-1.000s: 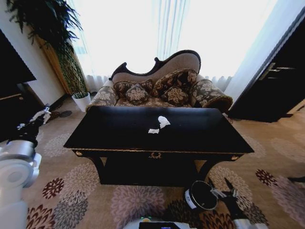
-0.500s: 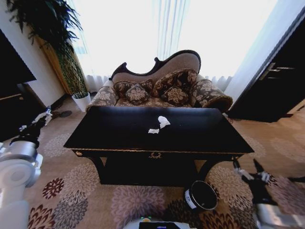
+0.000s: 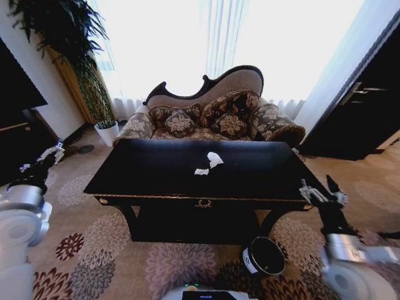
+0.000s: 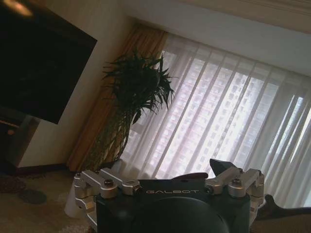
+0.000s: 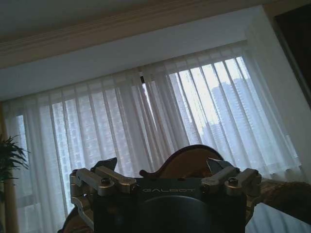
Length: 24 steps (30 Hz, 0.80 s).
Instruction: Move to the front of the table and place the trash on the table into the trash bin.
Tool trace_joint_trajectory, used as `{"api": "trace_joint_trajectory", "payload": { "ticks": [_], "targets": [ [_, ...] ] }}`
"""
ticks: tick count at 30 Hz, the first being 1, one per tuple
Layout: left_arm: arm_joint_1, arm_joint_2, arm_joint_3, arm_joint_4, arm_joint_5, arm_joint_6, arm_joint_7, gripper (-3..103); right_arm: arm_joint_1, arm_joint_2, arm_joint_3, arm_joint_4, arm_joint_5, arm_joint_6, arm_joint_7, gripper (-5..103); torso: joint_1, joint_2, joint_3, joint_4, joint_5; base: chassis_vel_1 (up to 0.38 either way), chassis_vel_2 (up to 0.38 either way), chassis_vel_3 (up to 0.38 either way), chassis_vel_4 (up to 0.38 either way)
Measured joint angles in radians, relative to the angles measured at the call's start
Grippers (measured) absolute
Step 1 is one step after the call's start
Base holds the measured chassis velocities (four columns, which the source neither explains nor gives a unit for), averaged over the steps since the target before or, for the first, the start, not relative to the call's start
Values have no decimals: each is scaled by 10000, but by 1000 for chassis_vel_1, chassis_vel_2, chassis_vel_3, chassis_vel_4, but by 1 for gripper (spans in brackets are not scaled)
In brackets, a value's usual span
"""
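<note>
Glossy black rectangular table [image 3: 156, 172] bearing two white crumpled paper scraps [image 3: 209, 164] near centre; black cylindrical bin [image 3: 264, 256] upright on the carpet beneath its right front corner.

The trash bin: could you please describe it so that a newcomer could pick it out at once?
Find the glossy black table in front of the patterned sofa. On the flowered carpet by the table's near right leg stands the trash bin, a small black cylinder. Its pale rim and whitish side patch distinguish it from the white plant pot.

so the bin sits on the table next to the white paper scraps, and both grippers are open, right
Not quite. The head view shows the bin on the carpet in front of the table, not on it. The paper scraps are on the table, and the left gripper and right gripper are open.
</note>
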Motion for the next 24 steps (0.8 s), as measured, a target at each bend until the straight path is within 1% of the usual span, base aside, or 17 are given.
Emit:
{"api": "trace_joint_trajectory", "payload": {
  "ticks": [1, 4, 6, 7, 9, 10, 11, 12, 13, 15, 17, 18, 20, 21, 22, 23, 24],
  "targets": [
    [-59, 21, 95, -29, 1, 20, -7, 100, 45, -62, -39, 55, -2, -67, 69, 100, 0, 0, 0, 3, 1, 0, 0, 0, 0],
    [-269, 186, 682, -229, 7, 164, 36, 100, 274, -392, -196, 207, -10, -404, 341, 100, 0, 0, -1, -19, -1, 0, 0, 0, 0],
    [-210, 214, 691, -291, 17, 179, 67, 100, 392, -558, -296, 207, -25, -516, 382, 100, 0, 0, -1, -19, 2, 0, 0, 0, 0],
    [-95, 255, 666, -335, 75, 190, 117, 100, 604, -892, -484, 183, -87, -694, 412, 100, 1, 0, 0, -8, 3, 0, 0, 0, 0],
    [121, 329, 521, -334, 266, 184, 279, 100, 902, -1522, -814, 30, -217, -922, 419, 100, 0, 1, 0, -1, 1, 0, 0, 0, 0],
    [181, 353, 481, -319, 313, 173, 348, 100, 996, -1720, -910, -40, -242, -966, 420, 100, 1, 0, 0, 0, 0, 0, 0, 0, 0],
    [181, 353, 481, -319, 313, 173, 348, 100, 996, -1720, -910, -40, -242, -966, 420, 100, 1, 0, 0, 0, 0, 0, 0, 0, 0],
    [258, 404, 438, -291, 338, 139, 480, 100, 1149, -2033, -1054, -164, -269, -1017, 419, 100, 0, 0, 0, 0, 1, 0, 0, 0, 0],
    [338, 494, 418, -251, 201, 90, 655, 100, 1377, -2418, -1244, -374, -281, -1051, 419, 100, 0, 0, -1, -2, -1, 0, 0, 0, 0],
    [393, 605, 462, -244, -238, 72, 837, 100, 1675, -2830, -1470, -679, -268, -1059, 424, 100, 0, 0, -1, -4, -1, 0, 0, 0, 0],
    [413, 650, 515, -254, -419, 66, 964, 100, 1812, -2988, -1563, -811, -245, -1059, 439, 100, 0, 0, 0, -3, 1, 0, 0, 0, 0],
    [467, 762, 654, -256, -521, -67, 1602, 100, 2162, -3363, -1826, -1169, -87, -1059, 529, 100, 0, -1, 0, -4, 4, 0, 0, 0, 0],
    [573, 906, 884, -202, 4, -362, 2687, 100, 2555, -3796, -2163, -1551, 155, -1059, 613, 100, 1, 0, 1, -7, 7, 0, 0, 0, 0],
    [573, 906, 884, -202, 4, -362, 2687, 100, 2555, -3796, -2163, -1551, 155, -1059, 613, 100, 1, 0, 1, -7, 7, 0, 0, 0, 0],
    [611, 945, 959, -180, 205, -436, 2984, 100, 2679, -3934, -2271, -1661, 204, -1056, 622, 100, 1, 0, 0, -6, 4, 0, 0, 0, 0],
    [701, 1020, 1165, -154, 587, -571, 3609, 100, 2961, -4324, -2553, -1940, 272, -1041, 624, 100, 1, 0, 1, -5, 3, 0, 0, 0, 0],
    [734, 1046, 1301, -139, 727, -628, 3890, 100, 3098, -4596, -2724, -2098, 280, -1008, 612, 100, 1, 0, 0, -4, 4, 0, 0, 0, 0]
  ]
}}
